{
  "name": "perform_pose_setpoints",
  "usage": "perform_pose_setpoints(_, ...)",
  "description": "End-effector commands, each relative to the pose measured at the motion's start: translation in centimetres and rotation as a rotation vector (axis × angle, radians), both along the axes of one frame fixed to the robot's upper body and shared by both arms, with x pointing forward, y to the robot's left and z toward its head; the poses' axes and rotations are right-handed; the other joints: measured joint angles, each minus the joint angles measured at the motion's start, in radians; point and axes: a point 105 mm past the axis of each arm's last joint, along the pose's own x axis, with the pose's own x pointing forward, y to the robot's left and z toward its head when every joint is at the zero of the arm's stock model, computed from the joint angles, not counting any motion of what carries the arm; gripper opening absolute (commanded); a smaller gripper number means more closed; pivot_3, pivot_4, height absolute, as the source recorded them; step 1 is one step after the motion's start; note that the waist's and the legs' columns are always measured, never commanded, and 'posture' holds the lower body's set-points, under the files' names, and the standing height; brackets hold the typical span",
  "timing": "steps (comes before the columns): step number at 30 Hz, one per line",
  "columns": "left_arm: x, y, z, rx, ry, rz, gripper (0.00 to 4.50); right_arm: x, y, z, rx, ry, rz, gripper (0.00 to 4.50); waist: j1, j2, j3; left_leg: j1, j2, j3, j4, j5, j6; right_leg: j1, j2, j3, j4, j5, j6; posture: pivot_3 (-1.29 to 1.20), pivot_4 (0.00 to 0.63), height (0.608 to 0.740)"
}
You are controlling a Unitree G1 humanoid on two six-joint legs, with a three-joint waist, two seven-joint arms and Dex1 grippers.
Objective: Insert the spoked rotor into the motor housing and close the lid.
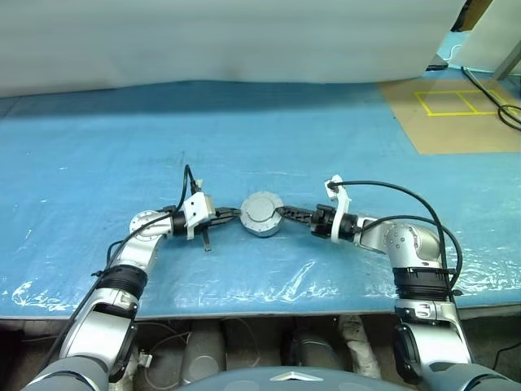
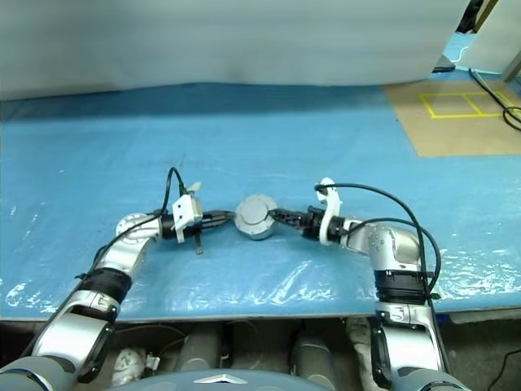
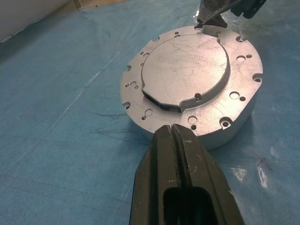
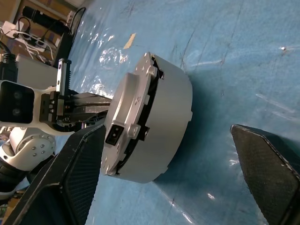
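The motor housing [image 1: 262,213], a round grey metal puck, rests on the blue sheet between my two grippers. Its lid [image 3: 185,65], a raised round plate with screw holes around it, sits on top. The spoked rotor is hidden. My left gripper [image 1: 238,213] is shut, its tips [image 3: 173,130] against the housing's left rim and holding nothing. My right gripper [image 1: 283,212] is open at the housing's right side. Its fingers [image 4: 79,178] stand wide apart, and the housing [image 4: 150,122] lies close to one of them.
A blue plastic sheet [image 1: 122,138] covers the work surface, with its front edge [image 1: 244,314] close to me. A pale curtain [image 1: 228,41] hangs along the back. At the far right lie a brown board with yellow tape [image 1: 456,102] and black cables [image 1: 509,114].
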Motion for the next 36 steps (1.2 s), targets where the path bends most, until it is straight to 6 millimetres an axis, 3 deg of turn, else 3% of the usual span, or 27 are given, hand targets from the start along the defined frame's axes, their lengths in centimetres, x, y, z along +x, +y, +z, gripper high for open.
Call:
perform_pose_setpoints(1, -0.3, -0.1, -0.8, 0.029, 0.020, -0.012, 0.05, -0.1, 0.2, -0.1, 0.009, 0.003, -0.001, 4.46, 0.000, 0.000, 0.000, 0.000, 0.000, 0.000, 0.000, 0.000, 0.000, 0.000, 0.000, 0.000, 0.000, 0.000, 0.000, 0.00, 0.150, 0.740)
perform_pose_setpoints(6, -0.2, 0.1, -0.8, 0.032, 0.019, -0.007, 0.05, -0.2, 0.4, -0.4, 0.026, 0.020, -0.003, 4.46, 0.000, 0.000, 0.000, 0.001, 0.000, 0.000, 0.001, 0.000, 0.000, 0.001, 0.000, 0.000, 0.000, 0.000, 0.000, 0.00, 0.150, 0.740)
perform_pose_setpoints(7, -0.2, 0.1, -0.8, 0.032, 0.018, -0.007, 0.05, -0.2, 0.5, -0.4, 0.033, 0.022, -0.002, 4.29, 0.000, 0.000, 0.000, 0.001, 0.000, 0.000, 0.001, 0.000, 0.000, 0.001, 0.000, 0.000, 0.000, 0.000, 0.000, 0.00, 0.150, 0.740)
perform_pose_setpoints(18, 0.0, 0.1, -0.7, 0.035, 0.018, -0.004, 0.05, -1.2, 2.3, -0.3, 0.081, 0.029, 0.044, 1.14, -0.003, 0.002, 0.001, 0.000, 0.001, 0.000, 0.001, 0.000, 0.000, 0.000, 0.000, -0.001, 0.000, 0.000, 0.000, 0.00, 0.150, 0.740)
perform_pose_setpoints(29, 0.8, 0.8, 0.9, -0.036, 0.000, 0.041, 0.05, -1.0, 2.5, -0.6, 0.076, 0.030, 0.031, 1.11, -0.003, 0.002, 0.002, -0.001, 0.001, 0.000, 0.001, 0.000, 0.000, 0.000, 0.000, -0.001, 0.001, 0.000, 0.000, 0.00, 0.150, 0.740)
perform_pose_setpoints(36, 0.4, 3.5, 2.8, -0.156, 0.067, 0.083, 0.05, -0.4, 2.4, -0.6, 0.130, 0.064, -0.017, 1.10, -0.007, 0.002, 0.002, -0.001, 0.001, 0.000, 0.001, 0.000, 0.000, -0.001, 0.000, -0.001, 0.001, 0.000, -0.001, 0.00, 0.150, 0.740)
